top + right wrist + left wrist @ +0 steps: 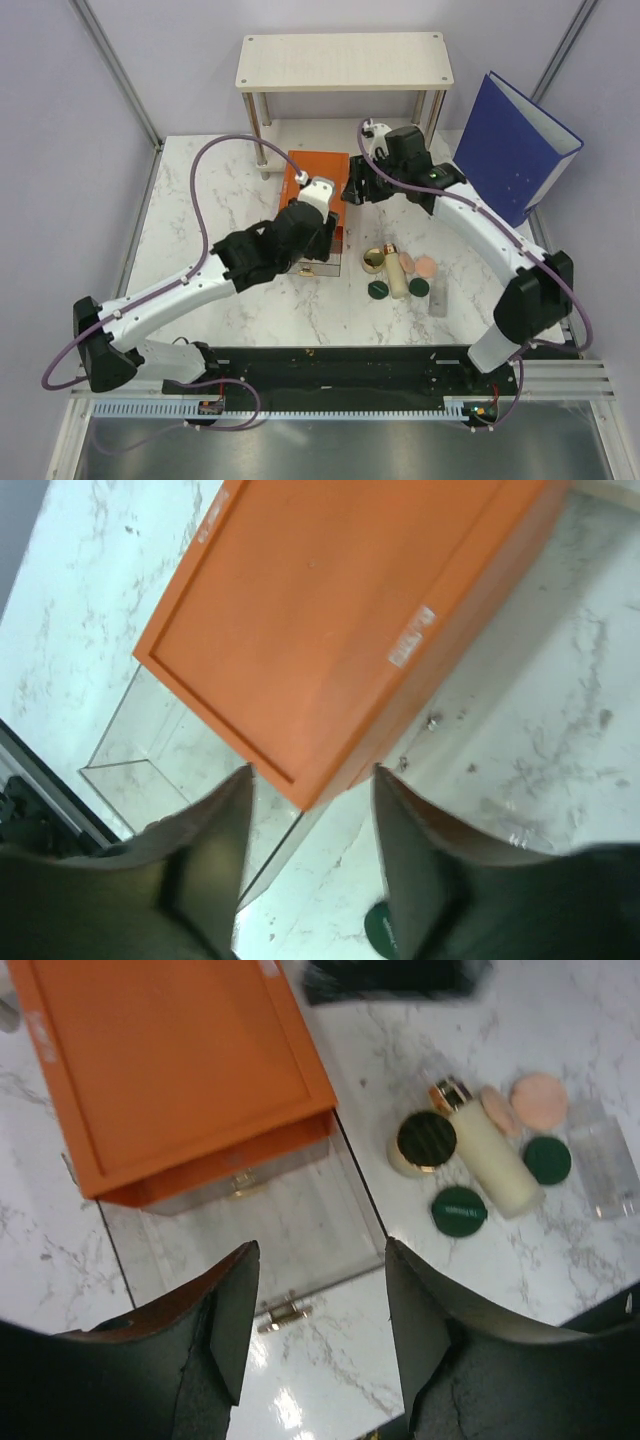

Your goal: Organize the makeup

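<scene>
The clear drawer (250,1225) stands pulled out of the orange box (318,178) — likely to receive the makeup (398,272), which lies clustered just right of that box. Left gripper (320,1310) and right gripper (310,825) both hover above the box, jaws apart, empty.

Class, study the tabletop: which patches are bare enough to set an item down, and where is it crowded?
Bare: the marble table left of the orange box, and the floor of the clear drawer pulled out of it. Crowded: right of that drawer, where the gold compact, cream tube and discs lie packed.
</scene>
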